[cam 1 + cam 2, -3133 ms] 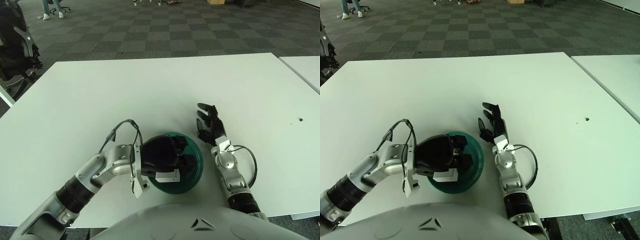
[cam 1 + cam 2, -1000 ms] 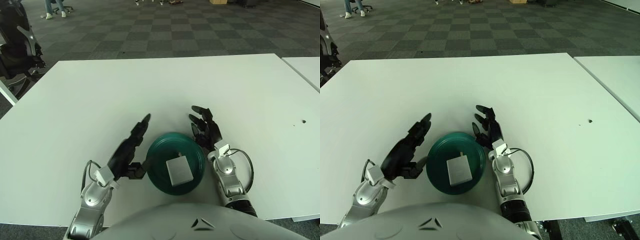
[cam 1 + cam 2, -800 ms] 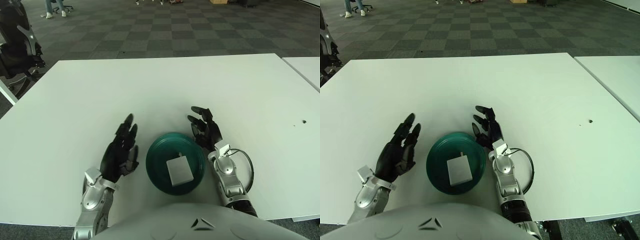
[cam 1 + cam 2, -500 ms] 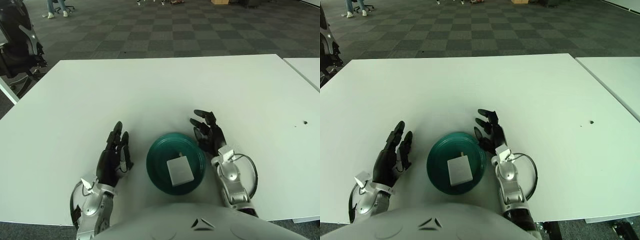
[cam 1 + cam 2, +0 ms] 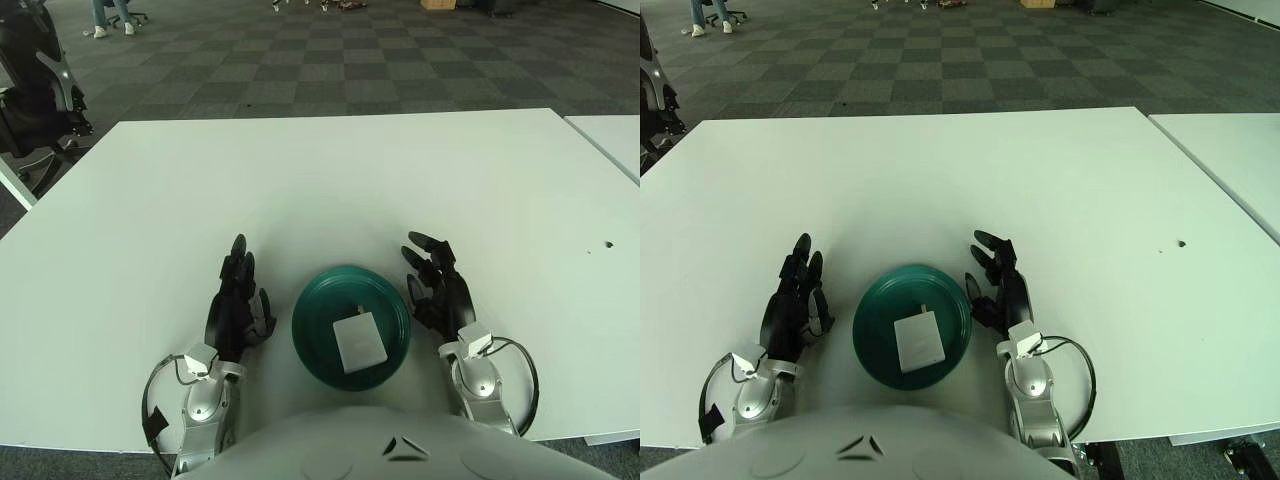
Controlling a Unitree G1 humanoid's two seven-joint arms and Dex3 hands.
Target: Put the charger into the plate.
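White square charger point(image 5: 358, 341) lies flat inside round dark-green plate point(image 5: 311, 340); no readable markings. Plate near front edge of white table point(image 5: 330, 180); grey checkered carpet floor point(image 5: 330, 60) beyond. Left hand point(image 5: 234, 302) just left of plate, fingers extended, empty. Right hand point(image 5: 443, 287) just right of plate, fingers spread, empty.

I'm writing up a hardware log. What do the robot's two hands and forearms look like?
The left robot hand and the right robot hand are alike: black, with fingers and a thumb, each on a silver-grey metal wrist with a small white block at the joint. A thin black cable loops beside each wrist.
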